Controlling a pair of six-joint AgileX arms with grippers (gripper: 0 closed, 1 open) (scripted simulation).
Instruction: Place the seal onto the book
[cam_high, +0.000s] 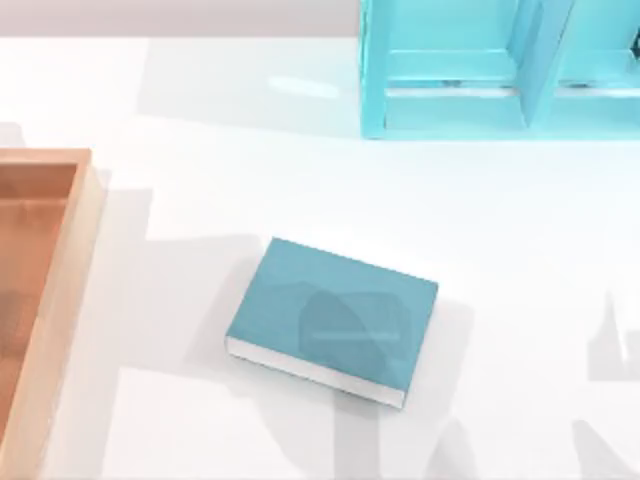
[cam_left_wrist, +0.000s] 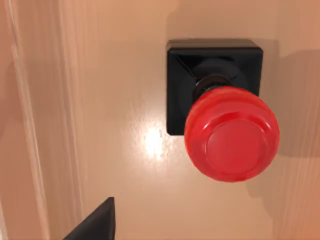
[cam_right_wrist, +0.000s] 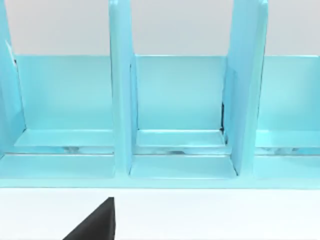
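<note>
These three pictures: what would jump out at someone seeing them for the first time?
The glossy red knob of the seal, standing upright on a pale wooden surface in the left wrist view. From above, the teal book lies flat and slightly turned near the table's middle, with nothing on its cover. A wooden tray sits at the left edge and a light cyan shelf unit at the far right.

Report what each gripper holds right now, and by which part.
Nothing is held. The small black-based stamp with the glossy red ball knob stands free on an orange wooden surface, with nothing touching it. The thick teal-blue book lies untouched on the white table.
</note>
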